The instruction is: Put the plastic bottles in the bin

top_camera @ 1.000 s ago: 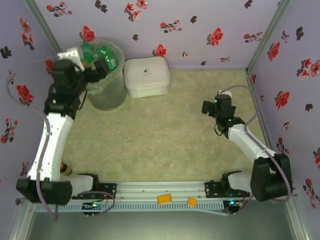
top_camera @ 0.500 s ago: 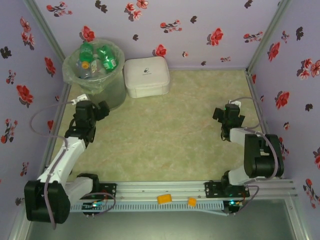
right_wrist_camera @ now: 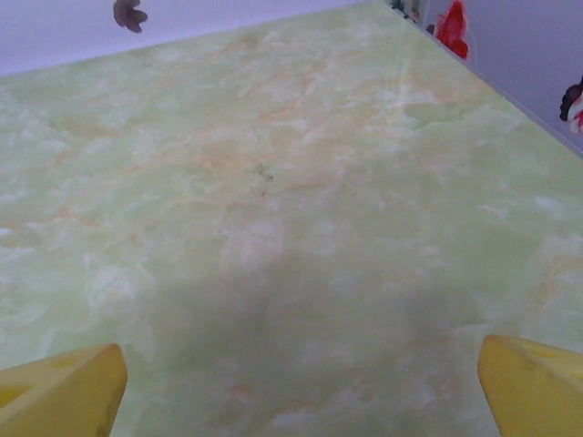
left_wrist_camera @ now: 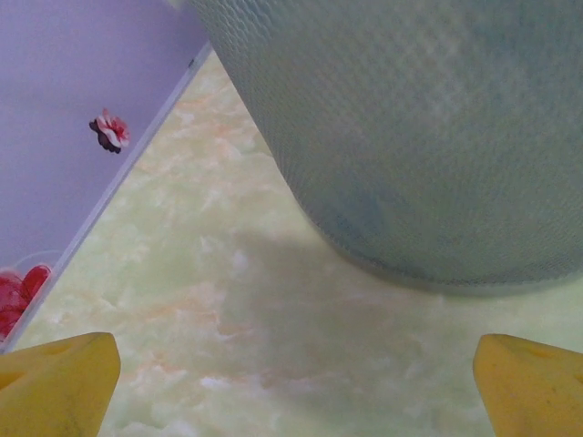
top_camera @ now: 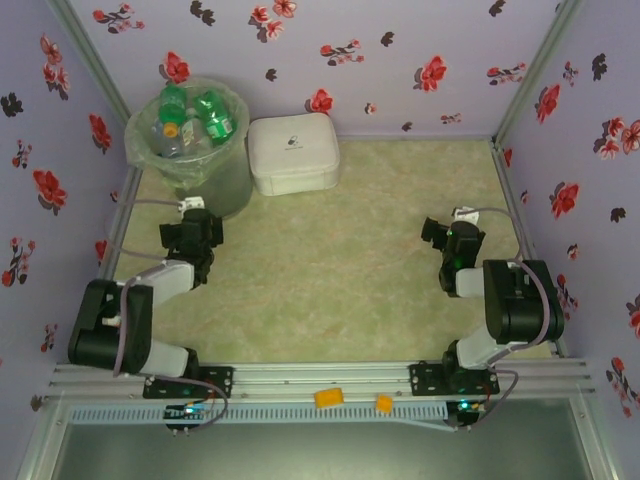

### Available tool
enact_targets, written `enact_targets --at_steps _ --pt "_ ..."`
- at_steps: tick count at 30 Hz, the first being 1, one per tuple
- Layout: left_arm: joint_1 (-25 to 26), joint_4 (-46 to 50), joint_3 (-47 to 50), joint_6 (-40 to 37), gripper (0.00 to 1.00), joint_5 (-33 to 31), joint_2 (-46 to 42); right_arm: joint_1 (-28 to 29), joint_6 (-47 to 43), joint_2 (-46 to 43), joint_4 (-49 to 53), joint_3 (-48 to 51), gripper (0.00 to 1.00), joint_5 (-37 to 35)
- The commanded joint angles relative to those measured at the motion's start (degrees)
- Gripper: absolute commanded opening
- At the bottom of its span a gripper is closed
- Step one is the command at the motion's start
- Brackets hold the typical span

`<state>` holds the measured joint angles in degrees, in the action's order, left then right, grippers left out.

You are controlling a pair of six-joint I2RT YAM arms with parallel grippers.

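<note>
Soft, even light is coming from overhead. Ahead of my left jaws the bin (left_wrist_camera: 410, 137) is throwing a broad, dim shadow (left_wrist_camera: 301, 300) onto the marbled table (left_wrist_camera: 155, 209), its mesh wall blurring slightly. Between my right jaws a fainter grey shadow is lying. My yellow fingertips (left_wrist_camera: 55, 382) are blurring out of focus either side. The top view is looking grainy.

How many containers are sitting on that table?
2: the round bin holding bottles in the far left corner, and a white box right beside it.

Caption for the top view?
Bottles in the bin beside a white box; left arm and right arm folded, jaws open.
</note>
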<state>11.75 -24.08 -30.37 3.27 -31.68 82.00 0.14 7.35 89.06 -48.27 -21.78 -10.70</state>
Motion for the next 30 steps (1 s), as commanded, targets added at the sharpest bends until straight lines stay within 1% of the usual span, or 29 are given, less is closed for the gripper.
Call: enact_targets --at_steps 1,2,3,4,6,7,8,9,10,11,12,13,15,19,30 --pt "0.4 -20.6 5.1 -9.2 1.0 1.5 1.9 0.4 -1.3 0.2 -3.4 0.2 1.0 -1.6" --pt "0.2 -26.6 7.1 -10.4 1.0 2.9 3.0 0.4 -1.2 -0.1 -2.9 0.0 1.0 -1.6" --pt "-1.1 -28.9 8.3 -9.4 1.0 5.0 4.1 0.4 -1.2 0.1 -3.1 0.1 1.0 -1.5" --pt "-2.0 -30.9 9.3 -8.3 1.0 5.4 4.3 0.4 -1.3 0.2 -3.5 0.2 1.0 -1.6" --pt "-6.4 -32.8 11.8 -4.3 1.0 13.1 3.7 0.4 -1.3 0.1 -3.4 0.1 1.0 -1.6" --pt "-7.7 -36.2 12.8 -3.2 1.0 15.1 5.7 0.4 -1.3 0.1 -3.3 0.1 1.0 -1.6" --pt "-8.0 -43.2 14.4 -4.2 1.0 15.2 8.9 0.4 -1.3 0.2 -3.4 0.1 1.0 -1.5" --pt "-7.8 -39.9 14.3 -4.1 1.0 15.9 7.5 0.4 -1.3 0.2 -3.4 0.1 1.0 -1.5" --pt "-7.6 -36.3 13.9 -4.5 1.0 17.8 5.8 0.4 -1.3 0.2 -3.4 0.1 1.0 -1.6" --pt "-7.5 -39.1 14.1 -5.3 1.0 17.7 7.2 0.4 -1.4 0.2 -3.4 0.1 1.0 -1.5" --pt "-7.3 -39.9 14.1 -5.5 1.0 17.0 7.6 0.4 -1.4 0.2 -3.4 0.1 1.0 -1.5" --pt "-7.3 -37.6 13.7 -4.9 1.0 17.0 6.7 0.4 -1.4 0.2 -3.4 0.1 1.0 -1.5" --pt "-7.3 -37.8 13.5 -5.2 1.0 16.3 7.4 0.4 -1.4 0.2 -3.3 0.1 1.0 -1.5" --pt "-8.0 -31.6 9.7 -4.2 1.0 17.0 6.9 0.4 -1.4 0.2 -3.2 0.0 1.0 -1.5" --pt "-8.3 -30.9 9.4 -4.0 1.0 17.4 7.0 0.4 -1.4 0.2 -3.4 0.1 1.0 -1.5"
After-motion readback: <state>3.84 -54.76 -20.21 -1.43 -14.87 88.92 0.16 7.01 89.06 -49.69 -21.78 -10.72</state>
